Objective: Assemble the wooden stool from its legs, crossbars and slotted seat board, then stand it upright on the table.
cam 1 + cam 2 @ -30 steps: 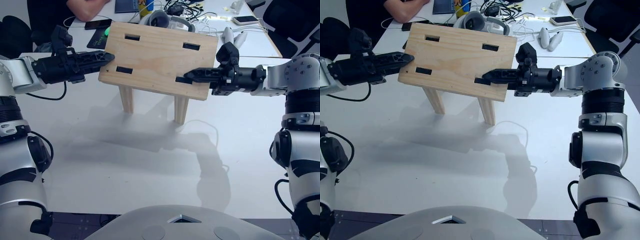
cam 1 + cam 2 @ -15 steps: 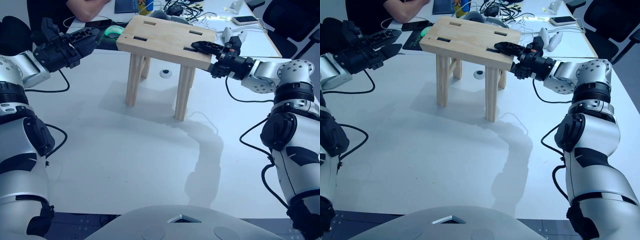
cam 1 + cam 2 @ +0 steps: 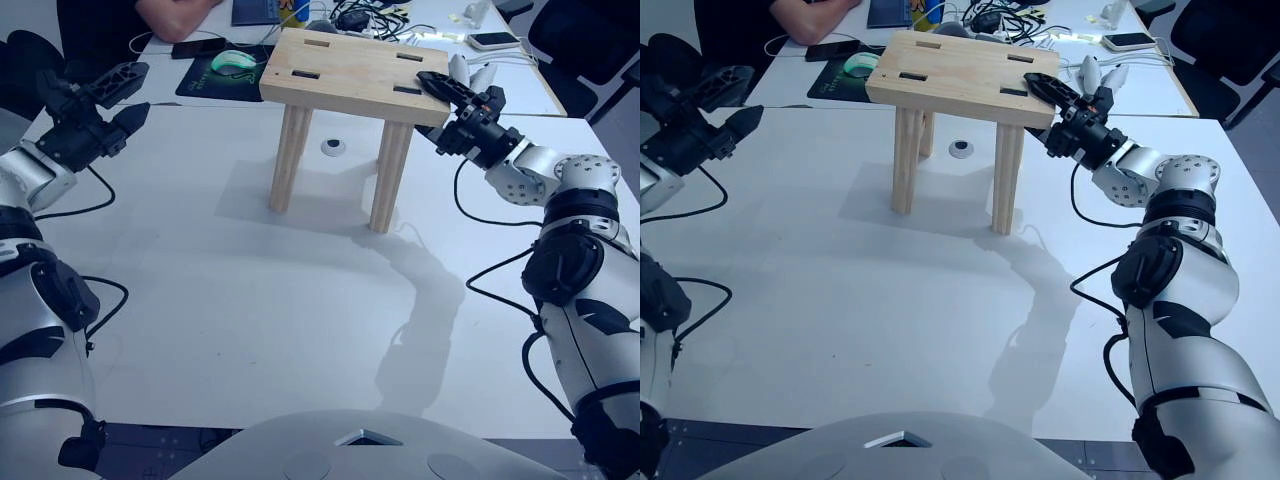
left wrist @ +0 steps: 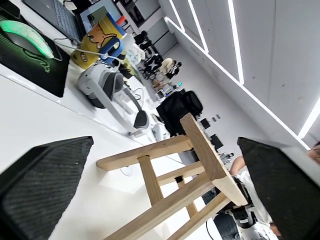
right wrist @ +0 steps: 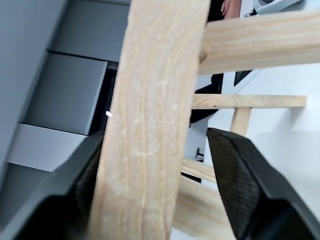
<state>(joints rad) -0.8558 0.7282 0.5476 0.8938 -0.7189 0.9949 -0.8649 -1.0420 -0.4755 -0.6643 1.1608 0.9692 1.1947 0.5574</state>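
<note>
1. Table [image 3: 250,300]: white and broad, it carried everything listed below.
2. Wooden stool [image 3: 345,95]: assembled, it stood upright on its legs on the far half of the table, about midway across.
   - The slotted seat board [image 3: 960,65] was level and on top, its dark slots facing up.
   - The legs [image 3: 290,155] were planted on the tabletop.
   - The crossbars [image 4: 172,173] joined the legs beneath the seat.
3. Right gripper [image 3: 432,105]: at the seat board's right edge. Its fingers straddled the board, one above and one below. From the wrist, one pad [image 5: 87,175] lay close against the wood, while the other stood off with a gap, so the jaws were parted and not clamped.
4. Left gripper [image 3: 135,92]: well apart from the stool, at the table's left side and pointed towards it. Its fingers were spread wide and held nothing.
5. Mouse pad [image 3: 200,85]: dark, behind the stool on the left.
6. Headset [image 4: 102,82]: grey, at the table's far edge.
7. Phone [image 3: 192,47]: dark, lying beside the pad.
8. Mouse [image 3: 235,62]: lit green, resting on the pad.
9. Grommet [image 3: 331,148]: small and round, set in the tabletop under the stool.
</note>
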